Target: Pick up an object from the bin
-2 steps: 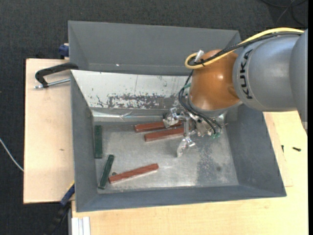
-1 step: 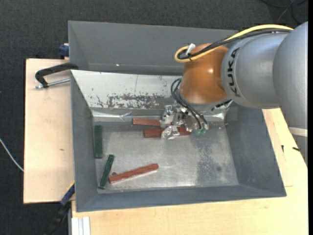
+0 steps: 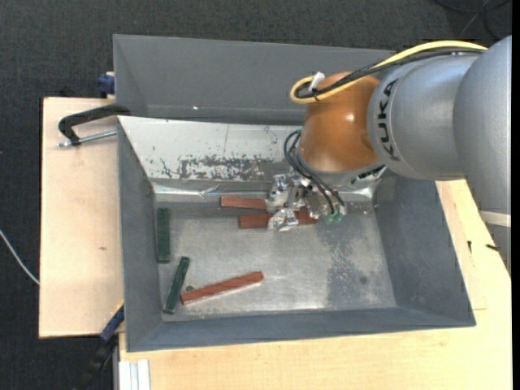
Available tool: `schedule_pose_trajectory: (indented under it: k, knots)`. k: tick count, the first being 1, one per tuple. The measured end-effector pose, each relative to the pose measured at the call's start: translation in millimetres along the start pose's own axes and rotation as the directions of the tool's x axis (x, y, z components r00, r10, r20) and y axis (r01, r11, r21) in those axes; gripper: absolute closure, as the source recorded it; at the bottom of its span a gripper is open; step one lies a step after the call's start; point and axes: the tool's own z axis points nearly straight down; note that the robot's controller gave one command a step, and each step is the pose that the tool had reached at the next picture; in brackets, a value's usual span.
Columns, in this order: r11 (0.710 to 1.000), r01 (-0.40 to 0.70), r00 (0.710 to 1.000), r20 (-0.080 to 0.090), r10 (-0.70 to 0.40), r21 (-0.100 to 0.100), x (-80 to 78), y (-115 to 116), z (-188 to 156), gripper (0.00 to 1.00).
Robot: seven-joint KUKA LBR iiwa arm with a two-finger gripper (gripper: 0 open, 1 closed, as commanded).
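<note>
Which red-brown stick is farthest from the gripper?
The long red-brown stick lying alone near the bin's front wall. The other two sticks lie right beside the gripper, towards the back.

grey kuka arm (image 3: 439,112), orange wrist cover (image 3: 337,132), yellow cable (image 3: 422,51), blk wires (image 3: 302,171), silver tool (image 3: 284,211)

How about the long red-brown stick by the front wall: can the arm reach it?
Probably yes: the red-brown stick lies flat on open floor, nothing on it, only a dark green stick beside its left end.

Red-brown flat bar (image 3: 252,221), lying near back wall
</note>
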Motion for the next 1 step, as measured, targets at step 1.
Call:
schedule_pose_trajectory:
  k: [1]
  knots:
    - [0.999,-0.031,0.999,-0.023,0.032,0.004,-8.0,13.6,-198.7,1.00]
